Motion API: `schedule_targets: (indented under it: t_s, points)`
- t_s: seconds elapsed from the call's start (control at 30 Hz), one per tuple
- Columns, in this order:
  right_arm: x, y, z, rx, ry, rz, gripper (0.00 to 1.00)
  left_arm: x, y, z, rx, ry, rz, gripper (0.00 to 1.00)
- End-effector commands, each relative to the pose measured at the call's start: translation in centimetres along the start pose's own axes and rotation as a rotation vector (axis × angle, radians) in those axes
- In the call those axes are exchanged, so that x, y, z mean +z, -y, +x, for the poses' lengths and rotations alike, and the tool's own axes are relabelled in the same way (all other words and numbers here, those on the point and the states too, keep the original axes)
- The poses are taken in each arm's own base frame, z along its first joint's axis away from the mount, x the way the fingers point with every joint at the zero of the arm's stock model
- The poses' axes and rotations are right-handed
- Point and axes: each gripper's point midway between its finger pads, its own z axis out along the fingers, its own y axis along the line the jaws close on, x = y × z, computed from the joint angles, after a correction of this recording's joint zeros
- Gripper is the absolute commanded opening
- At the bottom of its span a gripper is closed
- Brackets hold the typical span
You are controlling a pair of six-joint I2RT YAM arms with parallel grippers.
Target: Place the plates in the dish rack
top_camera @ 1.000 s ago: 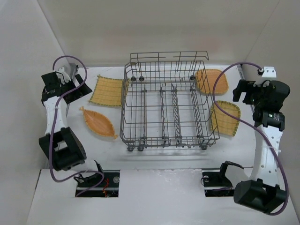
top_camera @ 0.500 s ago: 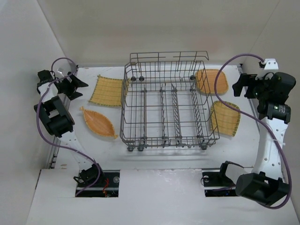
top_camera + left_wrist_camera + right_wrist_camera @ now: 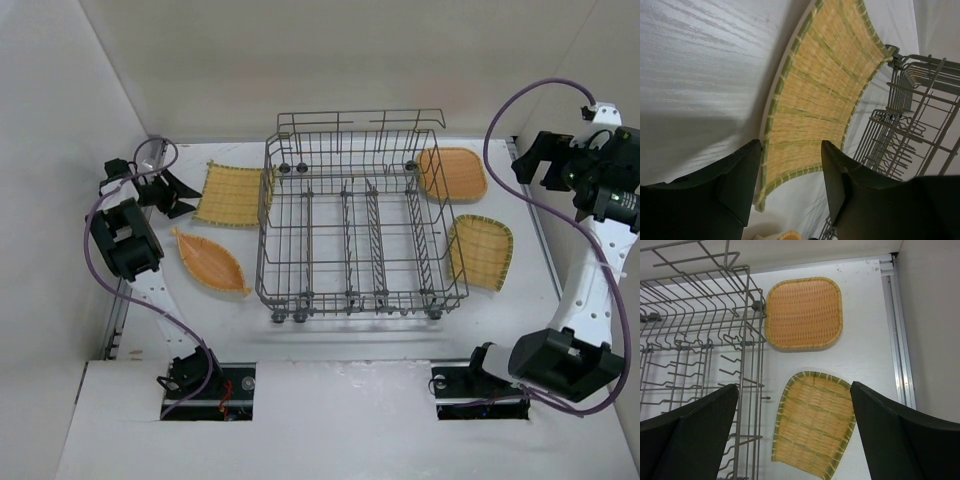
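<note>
L claw (image 3: 790,150) part-open, not clamped; near edge of yellow woven square plate (image 3: 815,100) shows between its fingers. The plate lies flat just left of grey wire dish rack (image 3: 264,240). Orange leaf-shaped plate (image 3: 208,260) also left of rack. R claw (image 3: 794,387) spread wide, empty, over orange woven square plate (image 3: 803,313) and green-rimmed yellow plate (image 3: 812,432), both right of rack.

Woven yellow-orange plates (image 3: 232,194), some green-edged; orange ribbed leaf plate (image 3: 208,260); grey wire dish rack (image 3: 350,240); white table (image 3: 350,335)

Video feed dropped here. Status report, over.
Left end effector open at the left square plate; right end effector open, empty. All four plates on table, dish rack unloaded. Nothing in the way.
</note>
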Motion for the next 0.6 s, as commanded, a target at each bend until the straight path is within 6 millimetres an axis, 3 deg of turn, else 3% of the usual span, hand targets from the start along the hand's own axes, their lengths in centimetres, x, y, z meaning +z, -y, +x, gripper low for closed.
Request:
schedule_targets:
  t_s: [0.0,0.3,0.57]
  points:
    - [-1.0,-1.0,-2.0,0.020,0.036,-0.039,1.00,-0.3,0.7,-0.7,0.014,0.010,0.018,0.47]
    - [-0.6,-0.8,-1.6,0.031,0.014,-0.038,1.00,0.5,-1.4,-0.3,-0.040,-0.017,0.015,0.52]
    - [-0.8,-0.6,-1.9,0.026,0.004,-0.024,1.00,3.6,-1.9,1.2,-0.081,-0.090,0.057,0.52]
